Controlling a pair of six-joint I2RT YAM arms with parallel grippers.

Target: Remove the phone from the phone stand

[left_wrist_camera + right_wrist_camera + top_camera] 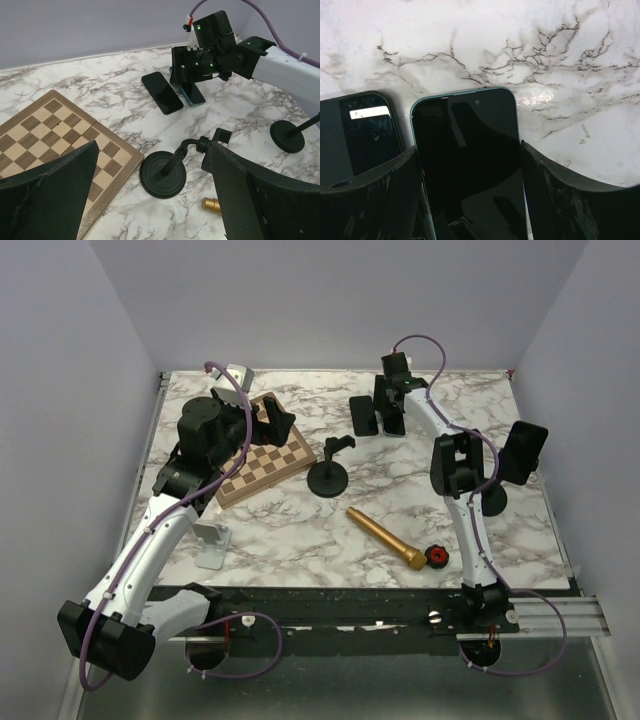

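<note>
- Overhead, the top camera alone gives the whole marble table [290,535]. The phone stand [329,466] is upright near the middle with nothing in its cradle. The chessboard [266,460] is to its left and a gold cylinder [383,536] lies nearer the arms.
- From above, the right gripper [392,412] reaches to the far side of the table and covers most of the phone [395,427]. A black phone [363,415] lies flat just beside it. The left gripper [268,422] hangs over the far corner of the chessboard.
- This view also shows a second stand [522,451] at the right edge, well apart from the phones.
- The left wrist camera adds the left claw's state. Its fingers [55,190] are spread wide and empty, with the bare stand framed between them. Beyond it, both phones lie flat side by side, the teal-edged one under the right gripper.
- The right wrist camera shows what the other two hide. The fingers [555,200] sit on either side of the phone and close against its long edges, so the claw looks to be grasping it. The phone lies face up on the marble, with the black phone just to its left.
</note>
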